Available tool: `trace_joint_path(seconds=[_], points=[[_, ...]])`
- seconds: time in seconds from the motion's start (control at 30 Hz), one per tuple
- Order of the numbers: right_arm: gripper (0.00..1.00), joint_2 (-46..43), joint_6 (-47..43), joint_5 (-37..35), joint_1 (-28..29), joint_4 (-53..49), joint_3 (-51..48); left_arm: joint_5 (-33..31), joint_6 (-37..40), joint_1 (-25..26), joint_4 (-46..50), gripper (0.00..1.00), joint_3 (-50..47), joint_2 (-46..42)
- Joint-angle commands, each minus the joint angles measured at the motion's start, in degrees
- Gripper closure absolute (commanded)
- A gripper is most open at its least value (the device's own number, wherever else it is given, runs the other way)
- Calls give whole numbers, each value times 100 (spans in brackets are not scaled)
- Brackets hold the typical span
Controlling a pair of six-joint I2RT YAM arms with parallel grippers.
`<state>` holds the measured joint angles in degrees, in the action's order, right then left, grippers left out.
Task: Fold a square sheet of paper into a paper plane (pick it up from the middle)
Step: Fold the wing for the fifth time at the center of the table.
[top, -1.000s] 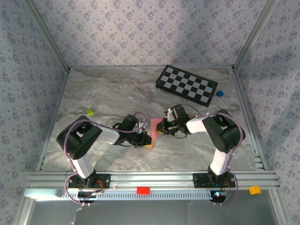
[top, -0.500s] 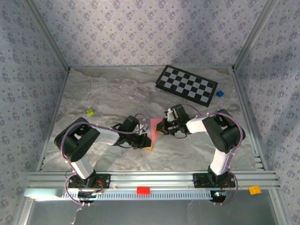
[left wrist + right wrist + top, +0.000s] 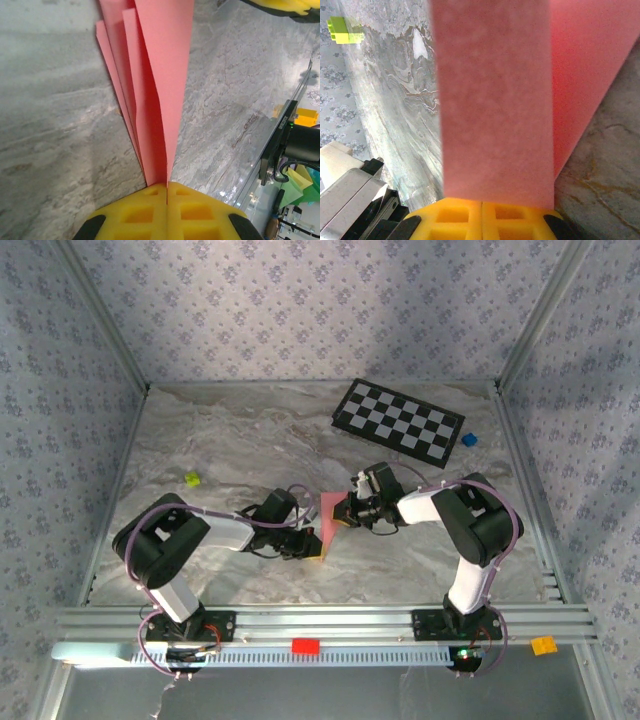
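Two arms meet mid-table. From the left: a little green block point(image 3: 192, 479) sits off on its own, then the left gripper point(image 3: 313, 546) is pinched fully shut on the near end of the pink-red paper point(image 3: 328, 518). The paper is folded into several layers and sits at the middle of the marble table point(image 3: 220, 440). The right gripper point(image 3: 342, 512) is clamped tight on its other side. A checkerboard point(image 3: 398, 421) and a blue block point(image 3: 468, 439) are at the back right.
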<state>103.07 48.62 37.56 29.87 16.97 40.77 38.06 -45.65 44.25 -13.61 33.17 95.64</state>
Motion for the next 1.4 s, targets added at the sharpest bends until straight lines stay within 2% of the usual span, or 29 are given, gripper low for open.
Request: trace_joint_path(seconds=[0.0,0.07,0.13,0.2,0.3,0.5,0.7,0.8,1.07,1.37], points=[[93,337,-28,-667,10,-582,-75,-24,80,83,719,94,-197,-92],[93,343,-28,-681,10,-598,-62,-32,76,85,743,89,-219,-114],[93,355,-28,-680,10,-599,-56,-36,80,96,762,89,-232,-141],[93,363,-28,-689,10,-608,-48,-21,86,92,767,100,-256,-178],[93,363,-28,-704,17,-600,-60,1,94,102,782,100,-277,-258],[93,385,-20,-698,19,-602,-47,-99,45,107,1023,82,-285,-658],[93,377,-2,-693,19,-595,-39,-447,-37,105,1482,81,-18,-1468],[93,364,3,-689,15,-592,-30,-638,-171,97,1426,87,200,-1638],[93,398,25,-711,37,-589,-17,-555,-397,100,895,99,1026,-738],[93,403,60,-715,70,-579,-9,-431,-418,119,711,100,1484,209]])
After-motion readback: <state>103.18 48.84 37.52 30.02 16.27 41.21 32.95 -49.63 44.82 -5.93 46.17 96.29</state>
